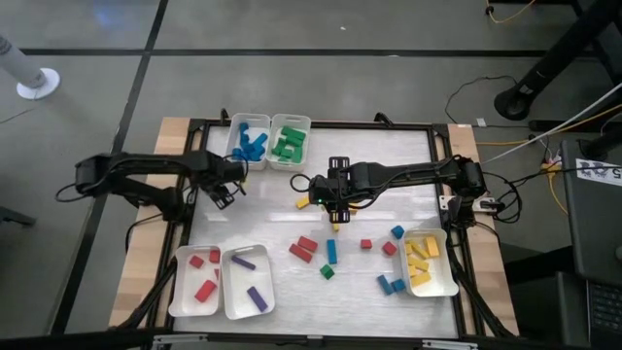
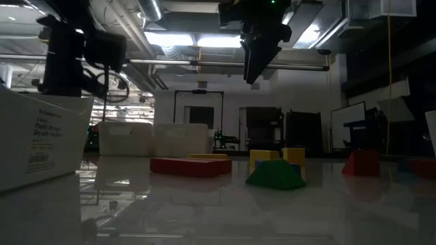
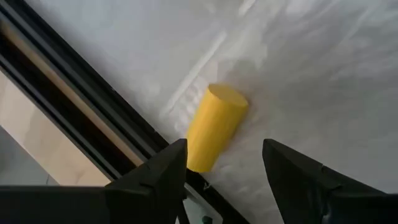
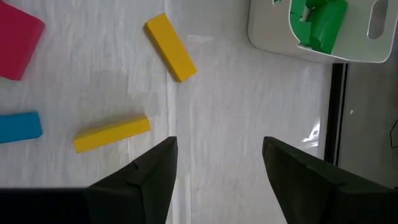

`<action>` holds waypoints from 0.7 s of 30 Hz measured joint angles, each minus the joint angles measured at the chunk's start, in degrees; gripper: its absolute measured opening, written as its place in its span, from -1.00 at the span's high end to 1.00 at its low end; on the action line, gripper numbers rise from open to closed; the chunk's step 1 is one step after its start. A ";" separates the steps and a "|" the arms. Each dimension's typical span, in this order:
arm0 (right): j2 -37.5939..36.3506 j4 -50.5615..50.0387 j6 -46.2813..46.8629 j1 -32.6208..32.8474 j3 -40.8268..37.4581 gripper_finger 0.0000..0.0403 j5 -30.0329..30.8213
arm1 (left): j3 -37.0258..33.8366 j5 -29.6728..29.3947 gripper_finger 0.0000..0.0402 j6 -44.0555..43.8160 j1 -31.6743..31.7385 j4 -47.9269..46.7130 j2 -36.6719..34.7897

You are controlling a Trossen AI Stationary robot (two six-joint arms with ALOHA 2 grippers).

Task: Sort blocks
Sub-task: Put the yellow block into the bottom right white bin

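Even bright light on the white table (image 1: 389, 156) seen from overhead, low view dim and backlit by ceiling strip lights (image 2: 204, 41) behind the silhouetted right gripper (image 2: 255, 68), glossy reflections below it, soft glare streaks ahead of the left gripper (image 3: 224, 162), nearest surfaces blurred

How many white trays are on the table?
5. High view, top: blue-block tray, green-block tray. Bottom left: red-block tray, purple-block tray. Bottom right: yellow-block tray. None seems hidden.
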 joint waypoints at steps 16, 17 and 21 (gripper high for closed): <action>0.00 -0.38 0.07 0.02 0.00 -0.16 0.00 | 0.00 1.91 0.01 2.08 15.09 0.79 11.23; 0.00 -0.65 0.07 0.02 0.00 -0.16 0.00 | 0.00 1.91 0.01 2.13 16.15 0.87 11.68; 0.00 -2.24 0.09 0.02 0.00 -0.16 0.00 | 0.00 2.13 0.01 2.66 19.42 1.04 13.51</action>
